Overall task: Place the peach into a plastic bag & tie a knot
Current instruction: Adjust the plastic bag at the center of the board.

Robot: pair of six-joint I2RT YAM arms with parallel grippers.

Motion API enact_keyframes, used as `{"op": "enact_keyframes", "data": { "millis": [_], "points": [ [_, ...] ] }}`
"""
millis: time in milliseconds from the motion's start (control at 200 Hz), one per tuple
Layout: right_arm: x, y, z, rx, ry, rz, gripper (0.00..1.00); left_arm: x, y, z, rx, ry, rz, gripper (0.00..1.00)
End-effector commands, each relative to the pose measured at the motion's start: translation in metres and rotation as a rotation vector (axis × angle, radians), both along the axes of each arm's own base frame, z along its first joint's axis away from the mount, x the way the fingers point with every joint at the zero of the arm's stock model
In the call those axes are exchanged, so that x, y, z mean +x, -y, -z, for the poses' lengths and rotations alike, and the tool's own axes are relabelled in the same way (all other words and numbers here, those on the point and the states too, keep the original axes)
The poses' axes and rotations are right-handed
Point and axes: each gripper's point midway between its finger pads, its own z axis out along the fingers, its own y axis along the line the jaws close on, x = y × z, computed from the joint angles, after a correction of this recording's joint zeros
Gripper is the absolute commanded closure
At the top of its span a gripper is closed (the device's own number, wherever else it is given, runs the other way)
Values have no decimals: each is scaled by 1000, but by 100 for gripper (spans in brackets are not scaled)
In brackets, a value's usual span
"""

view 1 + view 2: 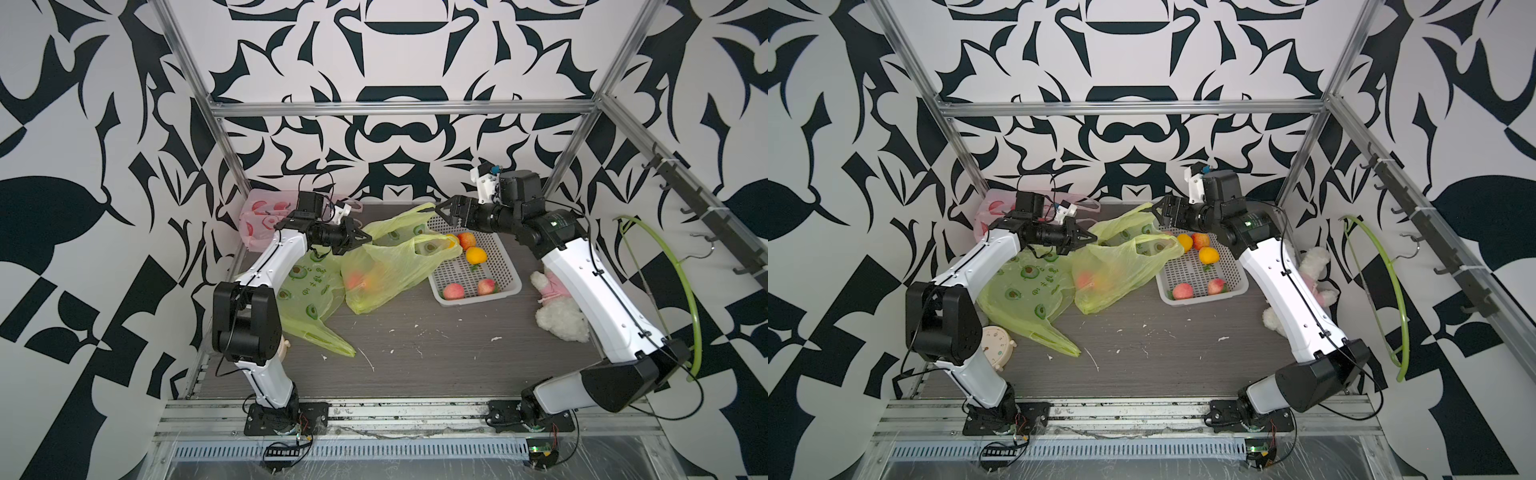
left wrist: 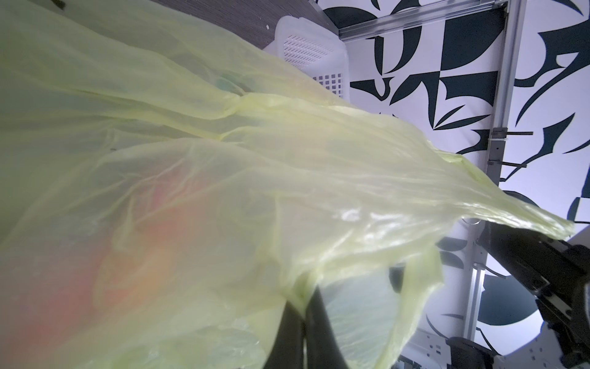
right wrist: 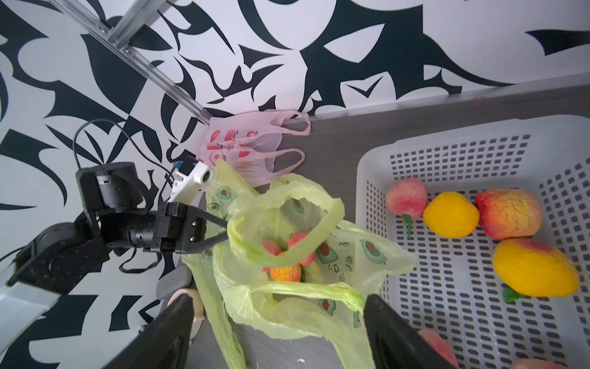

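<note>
— What's lying on your table?
— My grey table (image 1: 415, 365) carries a full green bag (image 1: 386, 270) beside a flat green bag (image 1: 307, 299), and a pink bag (image 1: 259, 216) at the far corner
— And the rest?
— A white basket (image 1: 478, 298), a plush toy (image 1: 559, 318) near it, and white crumbs (image 1: 496, 338) scattered in front

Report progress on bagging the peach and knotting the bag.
Done: peaches lie inside the green bag. In hand: the left gripper is shut on one handle, holding it up; the right gripper is open beside the other handle. Left: the knot; the handles are apart, untied.
</note>
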Motion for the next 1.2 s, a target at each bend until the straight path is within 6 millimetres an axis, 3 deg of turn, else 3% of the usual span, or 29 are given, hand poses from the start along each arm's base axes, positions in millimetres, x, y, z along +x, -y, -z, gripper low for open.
{"op": "enact_keyframes", "data": {
  "millis": [0, 395, 610, 720, 890, 1195],
  "points": [
    [17, -12, -14, 40, 54, 31, 15, -7, 2, -6, -18, 15, 16, 100],
    [51, -22, 5, 5, 47, 78, 12, -9, 2, -7, -25, 12, 24, 100],
    [61, -37, 1, 51, 46, 43, 12, -9, 2, -6, -24, 11, 25, 100],
    [65, -43, -3, 61, 52, 34, 18, -9, 3, -5, -24, 8, 26, 100],
    [71, -49, -4, 62, 49, 24, 38, -9, 3, -4, -25, 9, 28, 100],
    [70, -53, -20, 57, 66, -6, 91, -11, 2, -5, -13, 16, 36, 100]
  ]
}}
